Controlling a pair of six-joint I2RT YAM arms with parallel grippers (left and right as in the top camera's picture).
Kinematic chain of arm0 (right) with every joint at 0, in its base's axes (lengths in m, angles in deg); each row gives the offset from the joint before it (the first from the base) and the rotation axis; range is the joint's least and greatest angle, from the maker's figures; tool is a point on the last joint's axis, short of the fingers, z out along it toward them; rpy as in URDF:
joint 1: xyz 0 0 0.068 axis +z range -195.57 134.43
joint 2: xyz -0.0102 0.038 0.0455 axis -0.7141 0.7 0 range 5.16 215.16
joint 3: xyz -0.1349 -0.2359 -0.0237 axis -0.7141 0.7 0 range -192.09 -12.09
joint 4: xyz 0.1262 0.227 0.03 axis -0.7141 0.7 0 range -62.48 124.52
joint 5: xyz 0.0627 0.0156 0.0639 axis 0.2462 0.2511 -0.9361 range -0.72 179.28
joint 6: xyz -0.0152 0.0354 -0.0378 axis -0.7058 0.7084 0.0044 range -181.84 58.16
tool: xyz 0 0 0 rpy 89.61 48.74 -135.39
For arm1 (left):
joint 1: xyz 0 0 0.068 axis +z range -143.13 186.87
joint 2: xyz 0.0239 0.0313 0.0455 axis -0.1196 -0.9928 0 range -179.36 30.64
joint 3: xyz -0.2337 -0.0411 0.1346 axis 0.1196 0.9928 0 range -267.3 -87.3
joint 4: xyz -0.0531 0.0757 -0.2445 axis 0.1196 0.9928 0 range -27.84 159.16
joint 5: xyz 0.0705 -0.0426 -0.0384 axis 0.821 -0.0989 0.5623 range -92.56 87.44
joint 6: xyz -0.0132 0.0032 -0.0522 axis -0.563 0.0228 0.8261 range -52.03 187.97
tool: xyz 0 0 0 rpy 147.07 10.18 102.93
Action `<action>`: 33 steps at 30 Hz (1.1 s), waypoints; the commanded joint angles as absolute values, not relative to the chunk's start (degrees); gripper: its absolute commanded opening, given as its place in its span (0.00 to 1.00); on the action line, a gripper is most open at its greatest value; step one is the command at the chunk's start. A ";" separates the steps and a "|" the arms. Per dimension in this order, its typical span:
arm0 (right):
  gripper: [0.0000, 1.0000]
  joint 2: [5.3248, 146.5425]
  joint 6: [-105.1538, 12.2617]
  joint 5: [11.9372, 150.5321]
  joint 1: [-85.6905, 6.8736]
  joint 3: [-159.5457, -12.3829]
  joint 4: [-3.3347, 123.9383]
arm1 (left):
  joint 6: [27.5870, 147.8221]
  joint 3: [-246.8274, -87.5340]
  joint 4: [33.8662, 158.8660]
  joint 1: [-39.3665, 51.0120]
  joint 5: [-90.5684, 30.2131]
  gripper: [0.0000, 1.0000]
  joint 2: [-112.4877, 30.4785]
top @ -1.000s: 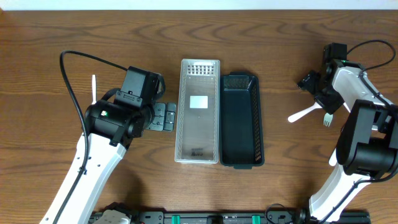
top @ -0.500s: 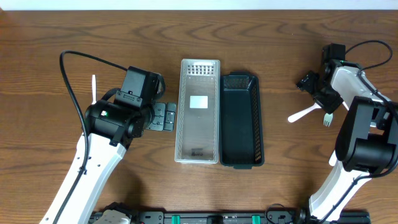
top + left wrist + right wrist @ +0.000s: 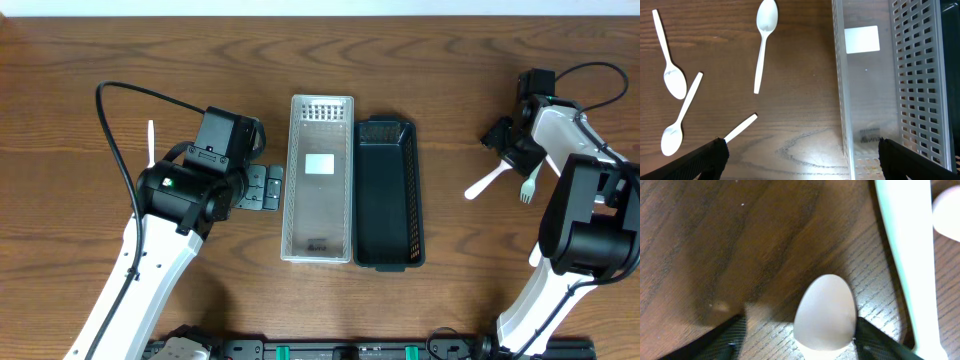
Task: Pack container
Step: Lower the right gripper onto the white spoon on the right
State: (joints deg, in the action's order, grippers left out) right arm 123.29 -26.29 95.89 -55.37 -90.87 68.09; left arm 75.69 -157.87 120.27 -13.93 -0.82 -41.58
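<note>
A clear perforated container [image 3: 320,245] stands mid-table with a black container [image 3: 388,240] touching its right side. Both look empty. My left gripper [image 3: 262,187] is open and empty beside the clear container's left wall [image 3: 840,100]. In the left wrist view [image 3: 800,160] it hovers over bare wood, with white spoons [image 3: 762,40] to its left. My right gripper [image 3: 503,140] is open at the far right. A white spoon [image 3: 488,182] lies on the table, with its bowl [image 3: 825,310] between the right fingers [image 3: 800,330]. A pale fork [image 3: 528,185] lies beside it, and its handle [image 3: 907,255] shows in the right wrist view.
Several more white spoons [image 3: 672,80] and a loose white handle [image 3: 740,127] lie left of the clear container. One white utensil [image 3: 151,140] shows in the overhead view at the far left. A black rail [image 3: 350,350] runs along the table's front edge.
My right gripper has closed a little, and the white spoon under it has turned a little. The left arm has not moved.
</note>
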 commanded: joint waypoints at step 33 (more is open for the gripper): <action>0.01 123.61 -28.68 96.55 -55.27 -90.17 68.75 | 76.37 -158.63 120.46 -14.06 1.08 0.98 -41.69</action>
